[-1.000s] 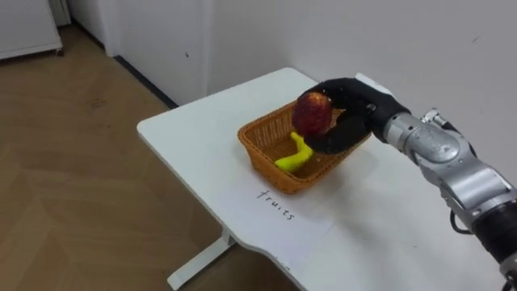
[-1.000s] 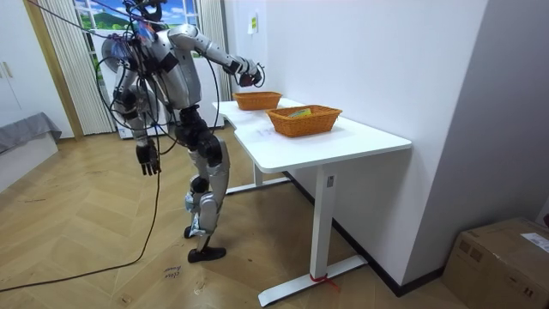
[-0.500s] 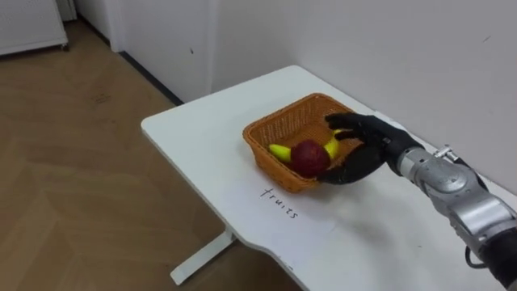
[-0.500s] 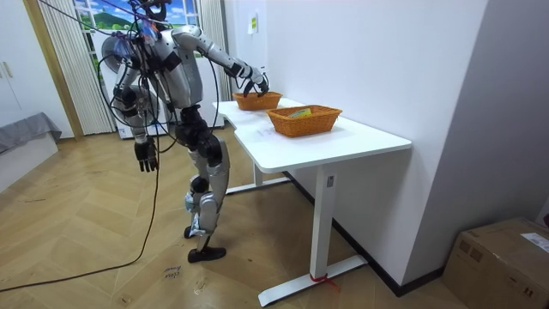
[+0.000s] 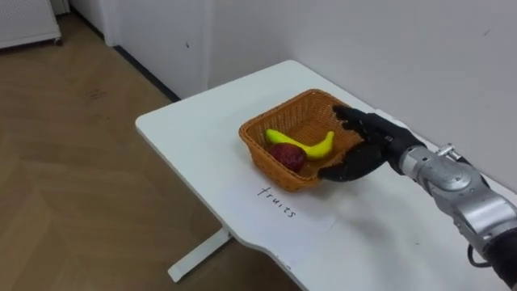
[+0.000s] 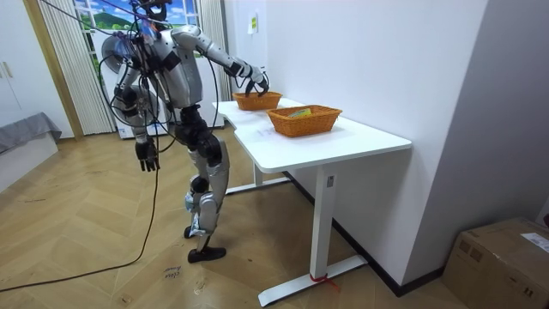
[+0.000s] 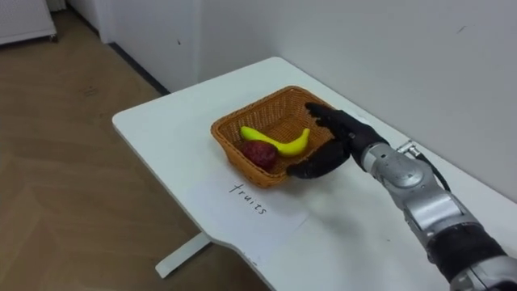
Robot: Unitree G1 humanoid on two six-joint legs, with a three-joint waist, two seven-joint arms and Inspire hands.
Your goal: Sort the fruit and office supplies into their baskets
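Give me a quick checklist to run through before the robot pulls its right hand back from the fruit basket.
1. Apple lies inside the fruit basket, free of the hand: ok.
2. Right hand is open and holds nothing: ok.
3. Banana rests in the basket beside the apple: ok.
4. Thumb is clear of the basket's wall: cannot tell, it sits very close.
5. Basket stands wholly on the table: ok.
6. Left hand hangs relaxed at the robot's side, away from the table: ok.

Yellow banana (image 5: 300,145), dark red apple (image 5: 287,158), orange-brown woven basket (image 5: 265,166), white table (image 5: 194,129), black robot hand (image 5: 367,150)
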